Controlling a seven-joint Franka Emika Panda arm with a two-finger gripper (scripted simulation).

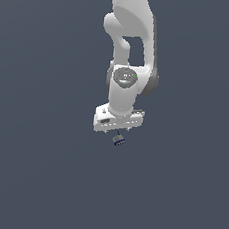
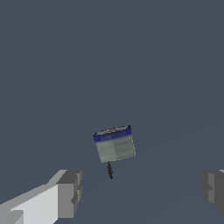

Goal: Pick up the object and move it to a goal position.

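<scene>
Hanging down from above, the white arm (image 1: 128, 42) points its gripper (image 1: 118, 133) straight at the plain slate-grey floor (image 1: 34, 178), and right under the broad white hand sits the object (image 1: 118, 140), a tiny blocky bit, far smaller than the hand over it. From the exterior view it shows as a small dark speck just below the middle of the gripper, so close that I cannot tell whether anything touches it. The wrist view makes things plainer: the object (image 2: 114, 144) is a pale grey block with a dark blue band along one edge, slightly tilted, with a thin dark stub poking out of its grey side. The gripper (image 2: 142, 187) has its two grey fingertips (image 2: 70, 192) spread wide, one on either side of the picture, and the block lies in the open space between and beyond them, touched by neither.
</scene>
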